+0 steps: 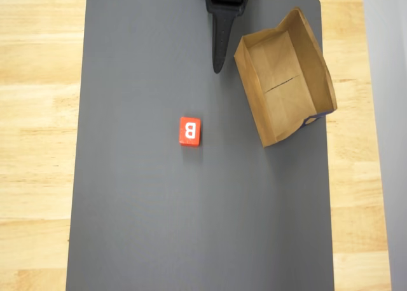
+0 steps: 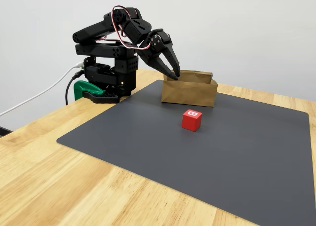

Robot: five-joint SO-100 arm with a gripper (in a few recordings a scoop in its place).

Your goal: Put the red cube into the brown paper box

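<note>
Pale wood runs under a dark grey mat (image 1: 191, 227) that covers most of the table (image 1: 38, 113), with a plain light wall behind in the fixed view.

Starting at the pincer (image 2: 173, 74): it hangs off the folded black arm (image 2: 106, 51) near the mat's back edge, tips angled down and forward, raised above the mat. Its two fingers stand slightly parted in the fixed view, with nothing between them. From overhead the pincer (image 1: 218, 65) reads as one narrow dark wedge pointing down the picture, so the gap does not show there.

Just beside the tips, on the right in the overhead view, sits the brown paper box (image 1: 284, 81), empty, its long axis running slantwise away from the pincer toward the mat's right edge. In the fixed view the brown paper box (image 2: 190, 92) stands right behind the tips; whether they touch its near wall I cannot tell.

Farther out lies the red cube (image 1: 190, 131), alone on open mat, well apart from both pincer and box. From the tips it sits forward and a little to the left in the overhead view, "B" face up, its sides nearly square to the mat. In the fixed view the red cube (image 2: 191, 120) rests in front of the box.

By my reading, the reach has not started: the pincer must travel forward and down, away from the box, and open wider to straddle the cube.
</note>
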